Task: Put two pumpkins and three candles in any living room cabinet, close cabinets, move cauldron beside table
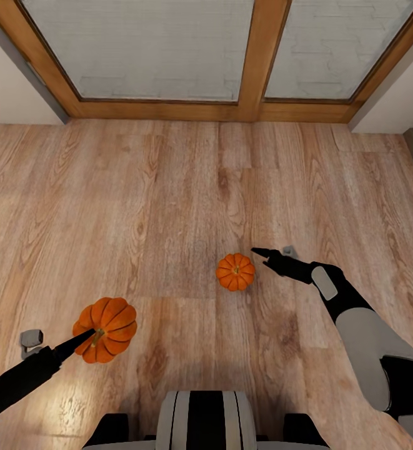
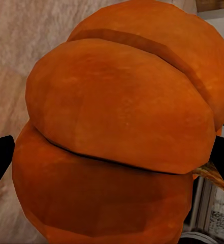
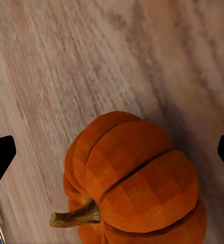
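One pumpkin carried, the second lined up for a grasp.

The left gripper (image 1: 84, 337) is clamped on the nearer pumpkin (image 1: 106, 329), which is seen pressed between the dark fingertips (image 2: 0, 162) in the left wrist view; it is judged to be lifted clear of the wooden floor (image 1: 169, 187) so that it can be carried to a cabinet. The right gripper (image 1: 275, 253) is spread wide and empty, held just right of the second pumpkin (image 1: 235, 272), with both fingers standing well apart to either side in the right wrist view, presumably so the jaws can be brought around it. That pumpkin (image 3: 137, 183) rests on the floor near the middle. Being round, it has no long axis; its stem (image 3: 76, 216) is tilted sideways, while from the head view it faces roughly upward. A large window (image 1: 169, 50) is seen at the far wall.
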Controlling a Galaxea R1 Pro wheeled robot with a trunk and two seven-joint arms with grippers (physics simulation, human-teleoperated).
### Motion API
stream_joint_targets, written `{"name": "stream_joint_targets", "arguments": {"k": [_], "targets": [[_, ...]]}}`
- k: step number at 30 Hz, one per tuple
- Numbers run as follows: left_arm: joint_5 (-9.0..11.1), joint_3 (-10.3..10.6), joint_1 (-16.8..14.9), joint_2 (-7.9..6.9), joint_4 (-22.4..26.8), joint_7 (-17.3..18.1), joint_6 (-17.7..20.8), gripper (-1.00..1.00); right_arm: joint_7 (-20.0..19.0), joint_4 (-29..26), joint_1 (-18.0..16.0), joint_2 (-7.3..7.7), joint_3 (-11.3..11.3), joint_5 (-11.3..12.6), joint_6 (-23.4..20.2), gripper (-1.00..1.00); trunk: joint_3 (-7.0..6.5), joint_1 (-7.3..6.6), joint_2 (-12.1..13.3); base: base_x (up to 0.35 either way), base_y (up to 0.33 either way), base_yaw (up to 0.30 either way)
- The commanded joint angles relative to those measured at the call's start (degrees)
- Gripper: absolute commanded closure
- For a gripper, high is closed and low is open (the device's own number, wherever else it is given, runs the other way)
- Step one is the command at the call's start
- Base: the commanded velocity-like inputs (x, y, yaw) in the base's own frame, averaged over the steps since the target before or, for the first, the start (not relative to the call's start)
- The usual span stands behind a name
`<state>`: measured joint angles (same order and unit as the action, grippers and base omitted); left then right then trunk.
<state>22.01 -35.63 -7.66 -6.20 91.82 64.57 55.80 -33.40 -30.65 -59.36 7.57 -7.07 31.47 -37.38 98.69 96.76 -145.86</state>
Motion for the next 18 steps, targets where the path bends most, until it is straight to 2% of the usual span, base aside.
{"name": "stream_joint_targets", "arguments": {"k": [1,5,12,14,18], "targets": [[0.2,0.0,0.0,-0.01,0.0,0.1,0.3,1.0,-0.9,0.1,0.1,0.14,0.1,0.1,0.3,-1.0,0.03,-0.01,0.0,0.0,0.0,0.0],[0.4,0.3,0.0,-0.02,-0.1,0.1,0.3,1.0,-7.1,0.4,1.0,0.86,4.0,-1.2,3.9,-1.0,0.03,-0.01,0.0,0.0,0.0,0.0],[0.4,0.4,0.0,0.17,-0.1,0.0,0.3,1.0,-9.1,0.7,1.3,0.98,5.7,-3.0,5.0,-1.0,0.03,-0.01,0.0,0.0,0.0,0.0],[0.4,0.3,0.0,0.13,-0.1,-0.1,0.2,1.0,-9.3,0.7,1.3,0.96,6.6,-4.3,5.0,-1.0,0.03,-0.01,0.0,0.0,0.0,0.0],[0.4,0.2,0.0,0.21,-0.3,-0.1,0.2,1.0,-9.3,0.8,1.3,0.96,7.2,-5.3,5.0,-1.0,0.03,-0.01,0.0,0.0,0.0,0.0]]}}
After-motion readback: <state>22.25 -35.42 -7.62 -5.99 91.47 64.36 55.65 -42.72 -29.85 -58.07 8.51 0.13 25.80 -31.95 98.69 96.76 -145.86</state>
